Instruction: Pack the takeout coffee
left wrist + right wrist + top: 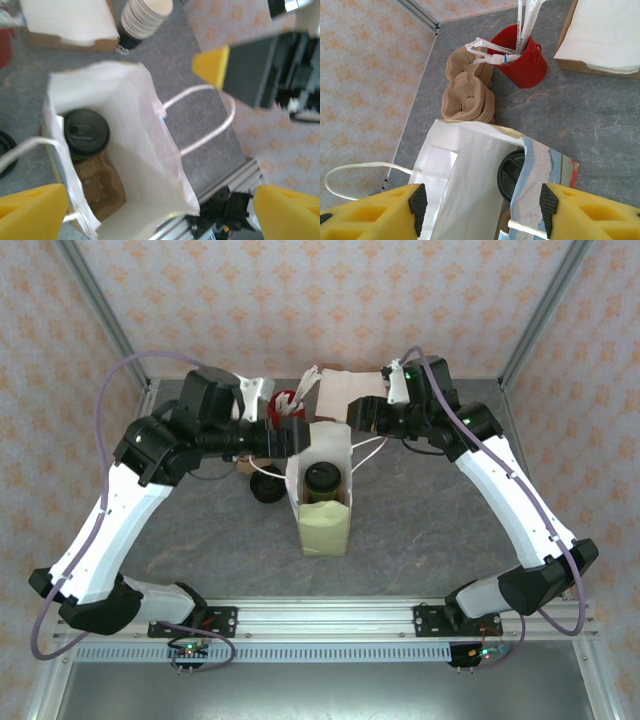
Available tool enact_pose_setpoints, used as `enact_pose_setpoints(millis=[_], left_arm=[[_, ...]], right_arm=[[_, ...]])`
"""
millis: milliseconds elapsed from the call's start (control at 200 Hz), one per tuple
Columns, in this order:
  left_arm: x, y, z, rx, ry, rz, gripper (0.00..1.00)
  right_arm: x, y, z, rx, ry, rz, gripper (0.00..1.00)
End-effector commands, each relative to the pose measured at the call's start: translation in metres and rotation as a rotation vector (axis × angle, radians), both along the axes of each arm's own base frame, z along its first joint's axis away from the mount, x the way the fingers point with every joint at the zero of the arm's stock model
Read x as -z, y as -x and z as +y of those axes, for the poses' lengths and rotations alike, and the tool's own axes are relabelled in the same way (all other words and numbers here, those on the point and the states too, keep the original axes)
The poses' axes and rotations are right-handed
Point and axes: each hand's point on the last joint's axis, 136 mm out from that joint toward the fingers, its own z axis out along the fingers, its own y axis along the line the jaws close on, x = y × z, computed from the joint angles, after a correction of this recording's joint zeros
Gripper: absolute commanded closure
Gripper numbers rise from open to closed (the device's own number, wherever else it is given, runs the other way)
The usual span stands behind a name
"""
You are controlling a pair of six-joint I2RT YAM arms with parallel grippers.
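Even, diffuse light fills the top view, laying only faint, soft-edged shadows on the grey table (430, 510). The left wrist view is soft all over: the white paper bag (145, 150) is close to washed out, and the yellow fingers (30, 207) of the left claw (160, 215) smear at the bottom corners. The right wrist view is sharper, with a crisp red bucket (522, 67), though the right claw (482, 210) sits slightly out of focus.

Both arms, left arm (115, 515) and right arm (520, 495), wear white shells between black joints; a purple cable (150, 354) loops along each. The right gripper (480, 205) has yellow fingers (370, 212) with black pads (418, 201)
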Motion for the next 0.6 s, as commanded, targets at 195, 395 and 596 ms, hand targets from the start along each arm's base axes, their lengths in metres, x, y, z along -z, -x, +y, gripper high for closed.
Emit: enact_pose_setpoints(millis=[195,395,596], left_arm=[[-0.02,-0.116,0.079,-0.42,-0.064,-0.063,0.06],[0.017,-0.179,0.099,-0.449,-0.204,-0.025,0.17],[0.059,-0.217,0.102,-0.415,-0.285,0.023,0.27]], right_arm=[[-0.024,-0.002,-0.017,0.044,0.025,-0.074,0.37],[-0.031,-0.011,-0.03,0.094,0.014,-0.081,0.37],[-0.03,-0.015,-0.035,0.109,0.023,-0.082,0.38]])
